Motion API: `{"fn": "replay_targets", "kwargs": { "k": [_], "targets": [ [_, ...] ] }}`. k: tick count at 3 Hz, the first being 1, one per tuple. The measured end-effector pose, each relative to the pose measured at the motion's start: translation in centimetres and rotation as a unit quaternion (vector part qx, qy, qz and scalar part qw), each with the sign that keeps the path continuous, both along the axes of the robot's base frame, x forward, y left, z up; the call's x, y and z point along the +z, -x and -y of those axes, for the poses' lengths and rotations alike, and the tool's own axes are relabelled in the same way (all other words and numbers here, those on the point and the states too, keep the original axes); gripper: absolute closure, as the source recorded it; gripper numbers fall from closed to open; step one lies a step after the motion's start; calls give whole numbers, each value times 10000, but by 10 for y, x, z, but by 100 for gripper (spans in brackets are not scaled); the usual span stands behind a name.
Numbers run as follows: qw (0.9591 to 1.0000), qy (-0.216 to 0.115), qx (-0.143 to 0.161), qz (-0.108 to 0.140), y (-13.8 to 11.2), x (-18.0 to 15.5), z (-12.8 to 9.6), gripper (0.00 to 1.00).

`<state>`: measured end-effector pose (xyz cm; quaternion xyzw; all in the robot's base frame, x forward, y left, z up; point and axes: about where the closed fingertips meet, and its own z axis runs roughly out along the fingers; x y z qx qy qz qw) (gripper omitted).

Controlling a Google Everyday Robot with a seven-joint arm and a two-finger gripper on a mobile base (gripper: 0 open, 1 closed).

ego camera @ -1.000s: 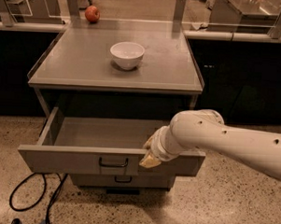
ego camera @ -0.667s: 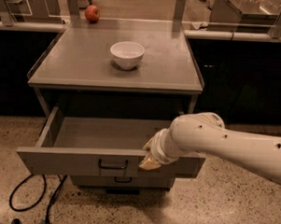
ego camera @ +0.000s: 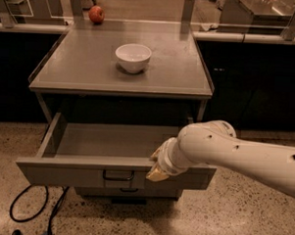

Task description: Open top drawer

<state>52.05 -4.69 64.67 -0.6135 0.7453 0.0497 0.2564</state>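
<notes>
Already the top drawer [ego camera: 76, 172] stands well out from under the counter [ego camera: 179, 67]. The gripper [ego camera: 157, 171] sits at the drawer front's upper edge, just right of the black handle [ego camera: 118, 176]; whether its jaws clamp anything I cannot tell. Any further pull should probably run straight and level, easing off before the slides stop

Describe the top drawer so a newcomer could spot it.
Find the grey metal table holding a white bowl. The top drawer sits just beneath, the arm's tool at its front edge. Unlike the lower drawer, it juts out open.
</notes>
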Motion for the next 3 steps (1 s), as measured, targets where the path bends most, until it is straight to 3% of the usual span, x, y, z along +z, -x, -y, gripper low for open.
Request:
{"fn": "replay_targets", "kwargs": {
  "k": [3],
  "targets": [
    [10000,27,-48,5,10,1,0,100]
  ]
}}
